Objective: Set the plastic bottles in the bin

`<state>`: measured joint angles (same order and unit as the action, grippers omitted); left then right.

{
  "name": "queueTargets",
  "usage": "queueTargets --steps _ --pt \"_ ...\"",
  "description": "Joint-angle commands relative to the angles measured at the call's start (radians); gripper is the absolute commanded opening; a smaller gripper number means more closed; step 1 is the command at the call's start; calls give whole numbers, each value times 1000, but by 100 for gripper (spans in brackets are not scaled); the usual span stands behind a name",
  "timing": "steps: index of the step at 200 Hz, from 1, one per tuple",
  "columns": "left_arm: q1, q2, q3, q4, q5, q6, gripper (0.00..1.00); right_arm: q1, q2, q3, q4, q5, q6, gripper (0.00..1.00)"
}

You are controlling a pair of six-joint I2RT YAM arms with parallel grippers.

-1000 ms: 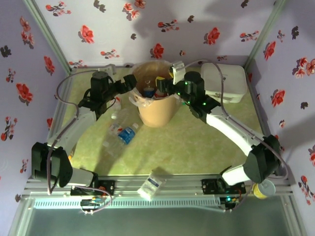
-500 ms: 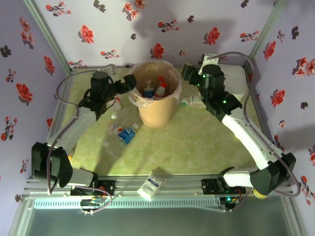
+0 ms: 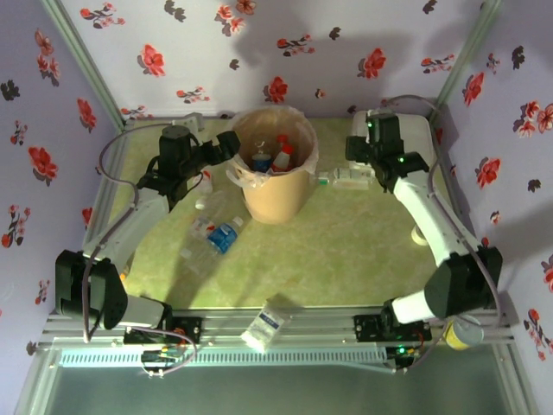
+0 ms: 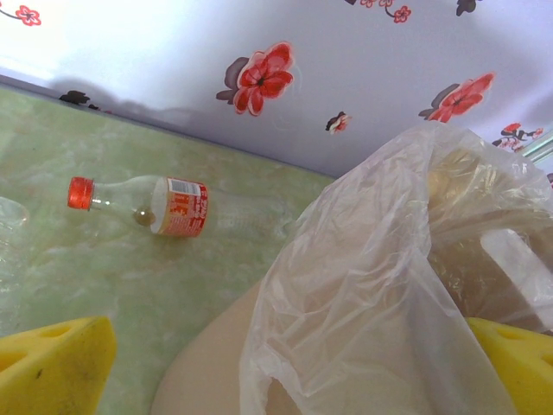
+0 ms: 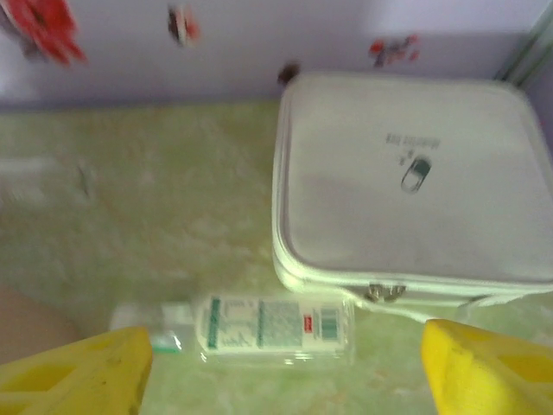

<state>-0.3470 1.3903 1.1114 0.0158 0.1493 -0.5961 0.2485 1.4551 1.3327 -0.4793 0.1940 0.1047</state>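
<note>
Here, right claw [image 5: 281, 367], spread apart, above a bottle [image 5: 275, 323] near the desk's far edge: probably light, crushable; grip mid-label.

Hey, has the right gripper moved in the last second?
Yes. The right gripper has swung right, away from over the bin, and now hangs by the white box above a lying bottle.

Tan-orange bin [image 3: 276, 201], mottled green bench [image 3: 346, 251], lilac walls [image 3: 199, 39] patterned with red flowers, white box [image 5: 432, 225], clear bottle [image 4: 164, 206] with red cap and label.
</note>
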Motion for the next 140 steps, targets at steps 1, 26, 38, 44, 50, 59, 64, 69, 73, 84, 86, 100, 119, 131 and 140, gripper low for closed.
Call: queueTargets --steps 1,26,38,44,50,59,64,69,73,84,86,100,119,131,140 --pt "-1 4 4 -17 13 23 99 -30 101 54 -95 -228 -215 84" --pt "0 9 12 -14 13 12 99 -30 195 104 -110 -306 -392 87" --pt "-1 14 18 -17 19 8 99 -28 237 120 -123 -341 -514 88" --pt "0 17 22 -22 22 7 99 -26 255 119 -118 -349 -581 89" --pt "0 20 27 -29 24 10 99 -22 268 118 -112 -347 -637 89" --pt "0 23 34 -39 27 15 99 -21 292 125 -110 -339 -704 89" --pt "0 23 35 -42 27 15 99 -20 304 135 -118 -338 -732 91" --pt "0 22 35 -41 27 16 99 -20 321 150 -129 -337 -760 92" --pt "-1 21 34 -40 27 15 99 -19 335 169 -140 -336 -776 92" --pt "0 21 37 -40 27 16 99 -21 386 229 -195 -357 -821 92" --pt "0 20 37 -40 27 15 99 -21 398 240 -206 -362 -832 92" --pt "0 20 39 -39 28 14 99 -19 459 305 -305 -365 -921 93" --pt "0 14 38 -44 28 15 99 -22 508 346 -348 -351 -998 94" --pt "1 10 37 -49 28 21 99 -25 522 355 -357 -378 -1045 94" --pt "3 9 39 -56 28 23 99 -26 529 365 -362 -407 -1068 95"
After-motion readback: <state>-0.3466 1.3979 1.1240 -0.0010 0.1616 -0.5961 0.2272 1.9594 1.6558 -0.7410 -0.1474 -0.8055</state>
